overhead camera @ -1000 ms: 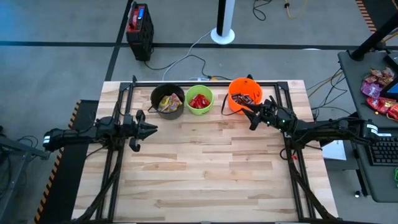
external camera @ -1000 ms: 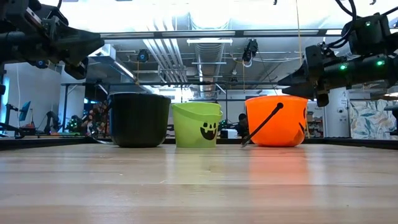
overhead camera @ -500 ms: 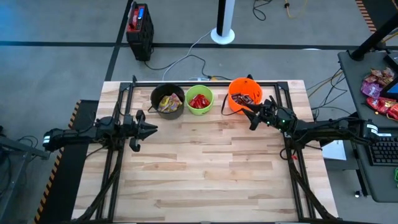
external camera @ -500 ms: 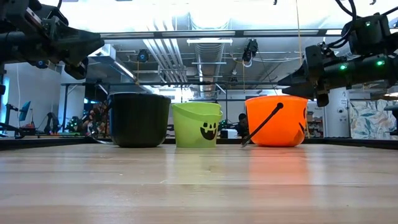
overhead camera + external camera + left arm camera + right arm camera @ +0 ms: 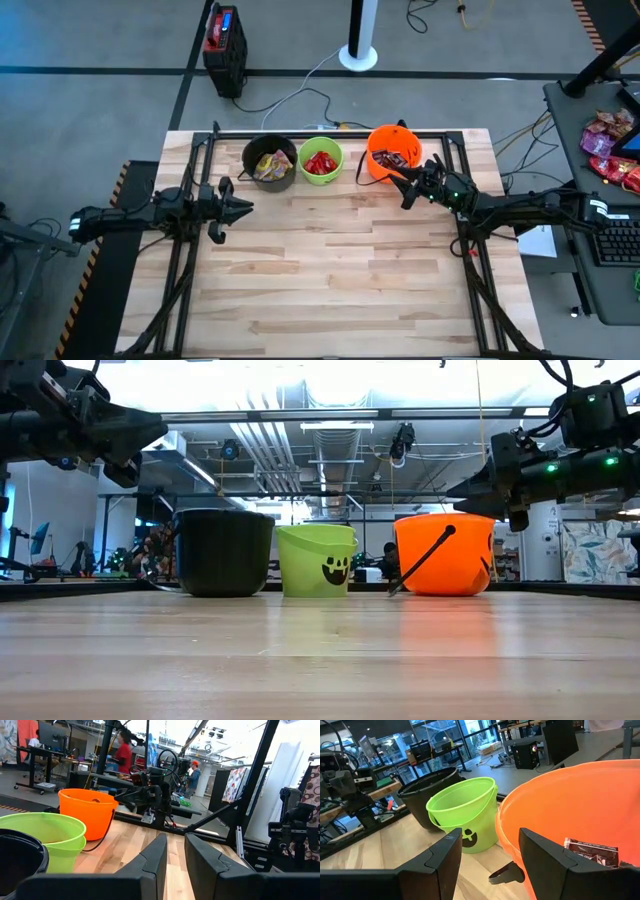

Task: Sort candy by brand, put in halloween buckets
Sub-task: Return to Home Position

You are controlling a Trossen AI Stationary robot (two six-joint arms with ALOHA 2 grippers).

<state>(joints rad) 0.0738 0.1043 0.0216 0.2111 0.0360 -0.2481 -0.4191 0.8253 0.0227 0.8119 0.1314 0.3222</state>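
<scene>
The left claw [image 5: 240, 208] hangs above the tabletop [image 5: 330, 270] with its two fingers drawn close, only a narrow gap between them, and nothing in it. Ahead of it and off toward the tabletop's far edge stands the black bucket [image 5: 247, 158], holding crumpled yellow packets [image 5: 270, 166]. Touching that pail on the side away from the left claw is the lime green bucket [image 5: 305, 565], with a dark grinning face on its wall and red bars [image 5: 320, 163] inside. Next, a small gap farther on toward the right claw [image 5: 403, 190], sits the orange bucket [image 5: 465, 555], its thin black handle [image 5: 425, 560] lying slantwise down its front, with dark brown bars [image 5: 395, 158] in it. The right claw is partly open and empty, raised a little higher than the orange rim. Its tips are just beside that pail's near side, and whether they touch it cannot be made out.
</scene>
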